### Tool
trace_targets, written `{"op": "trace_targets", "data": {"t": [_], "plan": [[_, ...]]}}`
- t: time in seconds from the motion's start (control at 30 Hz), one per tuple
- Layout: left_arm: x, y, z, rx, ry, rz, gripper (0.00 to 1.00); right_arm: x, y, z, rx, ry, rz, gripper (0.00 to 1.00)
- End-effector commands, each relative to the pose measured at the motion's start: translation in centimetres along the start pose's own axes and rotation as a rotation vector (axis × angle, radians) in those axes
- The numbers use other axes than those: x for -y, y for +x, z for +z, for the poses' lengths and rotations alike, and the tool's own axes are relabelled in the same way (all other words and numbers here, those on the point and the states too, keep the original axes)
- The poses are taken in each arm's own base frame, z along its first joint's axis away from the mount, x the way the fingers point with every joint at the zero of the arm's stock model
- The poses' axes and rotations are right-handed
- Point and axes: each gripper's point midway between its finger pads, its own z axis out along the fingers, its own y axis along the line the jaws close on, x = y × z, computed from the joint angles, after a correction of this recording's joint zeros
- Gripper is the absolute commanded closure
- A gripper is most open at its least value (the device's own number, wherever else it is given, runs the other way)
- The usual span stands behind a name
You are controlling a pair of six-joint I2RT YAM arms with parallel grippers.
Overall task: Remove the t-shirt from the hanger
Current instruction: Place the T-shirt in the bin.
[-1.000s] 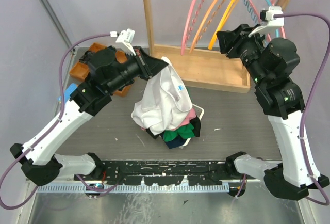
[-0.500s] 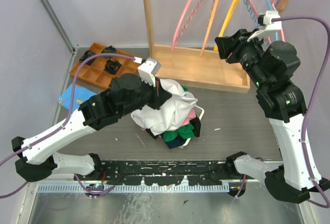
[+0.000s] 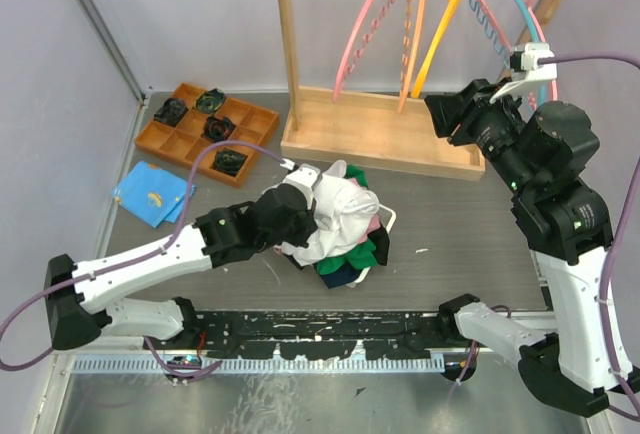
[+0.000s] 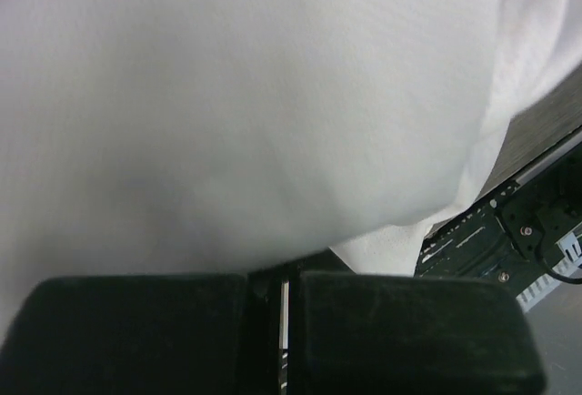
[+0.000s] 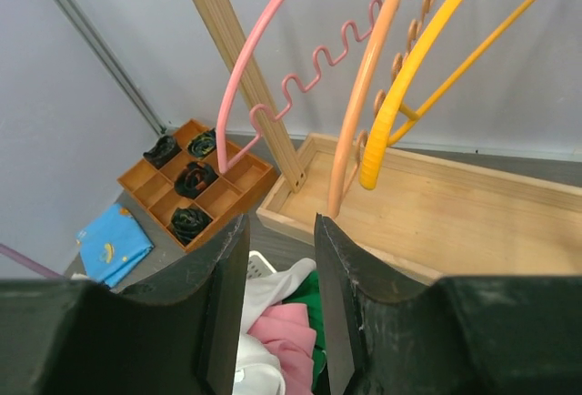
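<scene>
Top external view: the white t-shirt (image 3: 340, 209) lies bunched atop the clothes pile (image 3: 352, 257) mid-table, with no clear long axis. Left gripper (image 4: 284, 278) is clenched on it; right gripper (image 5: 282, 231) is parted and empty, far right.

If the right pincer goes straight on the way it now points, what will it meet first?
Probably the lower end of the orange hanger or the wooden rack base just behind it; depth is unclear. The right pincer is open and holds nothing.

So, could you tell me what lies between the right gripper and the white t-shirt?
The clothes rack's wooden base lies between them, as the top view shows.
</scene>
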Motion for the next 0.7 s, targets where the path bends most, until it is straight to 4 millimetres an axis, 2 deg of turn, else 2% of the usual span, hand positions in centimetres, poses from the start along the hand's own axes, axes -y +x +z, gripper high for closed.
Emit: {"op": "trace_targets", "data": {"t": [0.0,0.13,0.2,0.23,0.43,0.5,0.6,0.67], "plan": [[1.4,1.5,1.9,-0.037,0.041,-0.069,1.00,-0.5,-1.3,-1.3,0.027,-0.017,0.002,0.60],[1.8,1.5,1.8,-0.058,0.050,-0.075,1.00,-0.5,-1.4,-1.8,0.026,-0.016,0.005,0.60],[2.0,0.1,1.0,-0.039,0.051,-0.061,1.00,-0.5,-1.2,-2.0,0.019,-0.015,0.005,0.60],[2.0,-0.9,0.4,-0.022,0.053,-0.056,0.96,-0.5,-1.1,-2.0,0.015,-0.015,0.005,0.59],[3.1,-7.7,-5.5,0.110,0.113,-0.023,0.49,-0.1,0.0,-2.1,-0.006,-0.005,0.013,0.57],[3.5,-9.4,-7.3,0.154,0.150,-0.030,0.32,0.0,0.4,-2.2,-0.005,0.001,0.024,0.56],[4.1,-11.3,-9.9,0.218,0.211,-0.042,0.14,0.4,1.1,-2.2,-0.006,0.017,0.047,0.55],[3.8,-12.2,-11.3,0.260,0.217,-0.052,0.01,0.6,1.5,-2.3,-0.010,0.025,0.059,0.55]]}}
